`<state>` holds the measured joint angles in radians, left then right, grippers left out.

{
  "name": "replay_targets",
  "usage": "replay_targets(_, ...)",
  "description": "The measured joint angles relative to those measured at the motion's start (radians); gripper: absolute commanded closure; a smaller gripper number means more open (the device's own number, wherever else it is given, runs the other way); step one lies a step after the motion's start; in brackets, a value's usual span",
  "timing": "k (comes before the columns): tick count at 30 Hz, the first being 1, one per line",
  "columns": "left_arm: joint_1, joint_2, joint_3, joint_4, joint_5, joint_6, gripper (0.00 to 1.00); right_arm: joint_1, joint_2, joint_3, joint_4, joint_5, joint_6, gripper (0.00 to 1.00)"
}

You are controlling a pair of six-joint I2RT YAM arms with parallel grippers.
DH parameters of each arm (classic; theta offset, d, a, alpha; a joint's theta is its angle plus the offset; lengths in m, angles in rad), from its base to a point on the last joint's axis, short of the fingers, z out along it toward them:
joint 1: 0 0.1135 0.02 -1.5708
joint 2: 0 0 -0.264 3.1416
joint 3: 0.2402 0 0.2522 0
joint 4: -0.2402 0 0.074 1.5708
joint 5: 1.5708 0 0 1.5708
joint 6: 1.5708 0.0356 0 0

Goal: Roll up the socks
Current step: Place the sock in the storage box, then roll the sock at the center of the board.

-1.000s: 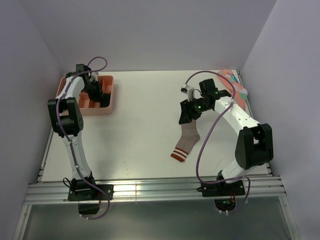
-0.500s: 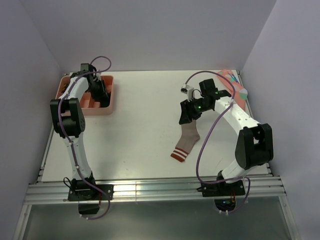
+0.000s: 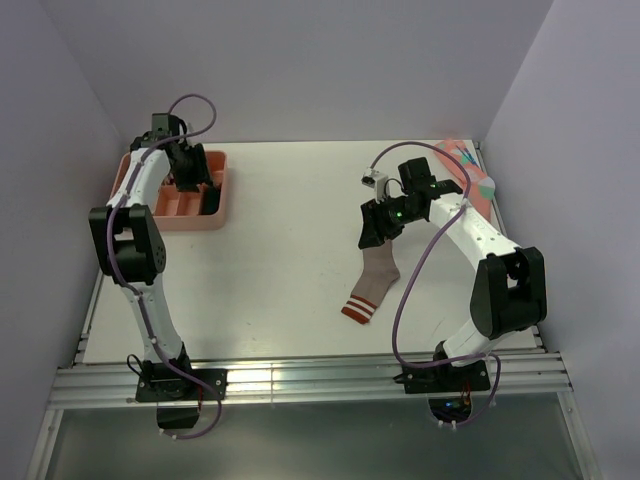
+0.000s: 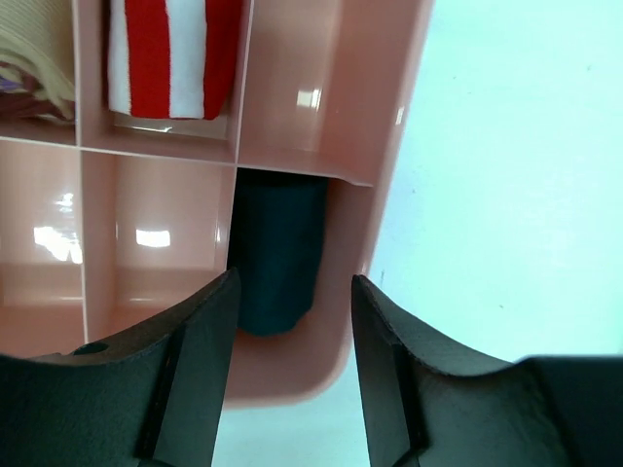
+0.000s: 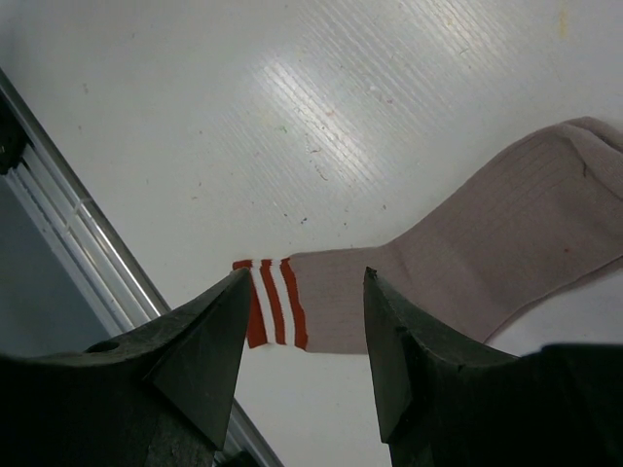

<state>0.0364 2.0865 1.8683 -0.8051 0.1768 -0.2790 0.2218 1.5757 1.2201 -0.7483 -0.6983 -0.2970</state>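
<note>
A rolled dark green sock [image 4: 277, 248] lies in the near-right compartment of the pink tray [image 4: 394, 156]. My left gripper [image 4: 292, 282] hangs open just above it, touching nothing. From above, this gripper [image 3: 193, 178] is over the tray [image 3: 190, 224] at the back left, with the dark roll [image 3: 211, 200] beside it. The taupe sock [image 3: 375, 280] lies flat mid-table, its red-and-white cuff toward the near edge. My right gripper [image 3: 375, 230] hovers open over its toe end. In the right wrist view the sock [image 5: 467, 263] lies below the open gripper [image 5: 307, 277].
Another compartment holds a red-and-white striped roll [image 4: 170, 53], and a beige item [image 4: 34, 49] lies beside it. A coral-pink spotted sock [image 3: 465, 165] rests at the back right corner. A metal rail [image 3: 300, 380] runs along the near table edge.
My left gripper has opened and let go of the dark green roll, which now sits in the tray; the wrist has shifted slightly toward the back. The right arm and taupe sock have not moved.
</note>
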Motion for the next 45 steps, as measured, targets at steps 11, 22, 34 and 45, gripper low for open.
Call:
replay_targets(11,-0.054,-0.282,-0.186,0.101,-0.018,-0.080,0.46,0.014,-0.100,-0.061,0.000,0.165,-0.092,0.43)
replay_targets(22,-0.294,-0.814,-0.679,0.391,-0.054,-0.315,0.45,0.397,-0.354,-0.393,0.010,0.445,-0.166,0.42)
replay_targets(34,-0.333,-0.932,-0.769,0.435,-0.097,-0.395,0.44,0.584,-0.272,-0.436,0.142,0.582,-0.018,0.43)
replay_targets(45,-0.335,-0.958,-0.760,0.426,-0.097,-0.385,0.43,0.641,-0.100,-0.374,0.165,0.632,0.077,0.44)
